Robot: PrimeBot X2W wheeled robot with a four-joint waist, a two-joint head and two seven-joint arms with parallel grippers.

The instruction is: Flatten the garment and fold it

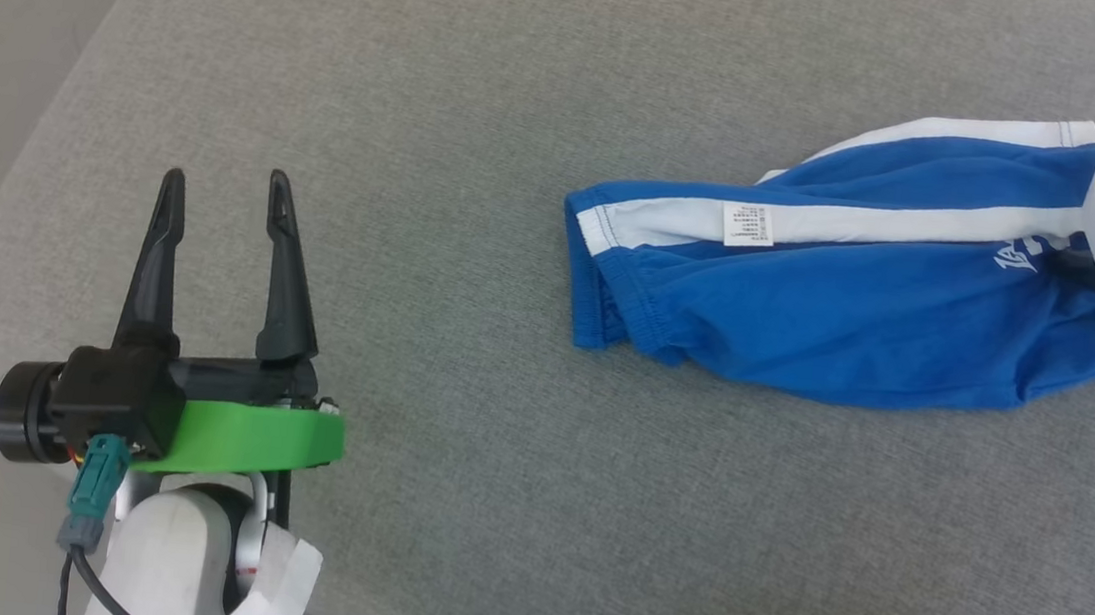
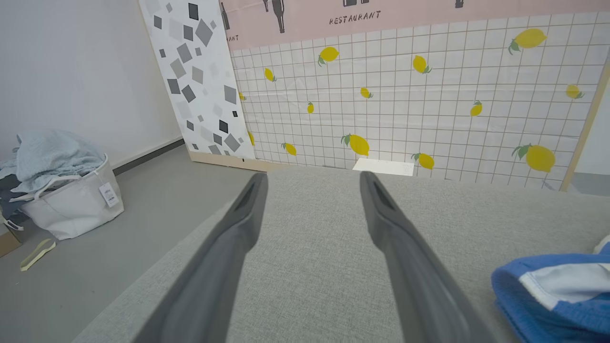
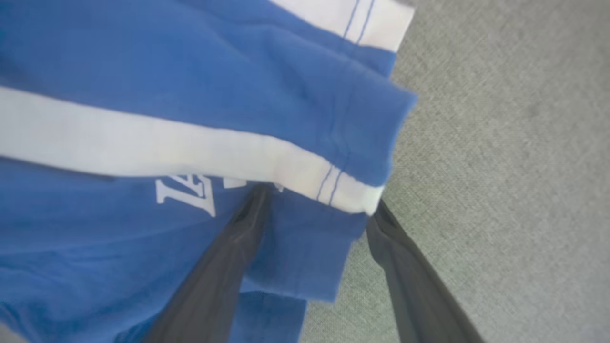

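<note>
Right tool (image 3: 319,196) sits astride garment (image 3: 190,95) edge.

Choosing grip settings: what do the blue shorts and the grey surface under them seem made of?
The shorts look like soft knit, perhaps cotton jersey, matte: they drape in loose folds with stitched hems. The surface looks like woven upholstery cloth, matte grey, with a fine flecked weave.

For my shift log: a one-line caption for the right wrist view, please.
Open right claw straddling a hem corner of the blue shorts on the grey surface.
</note>
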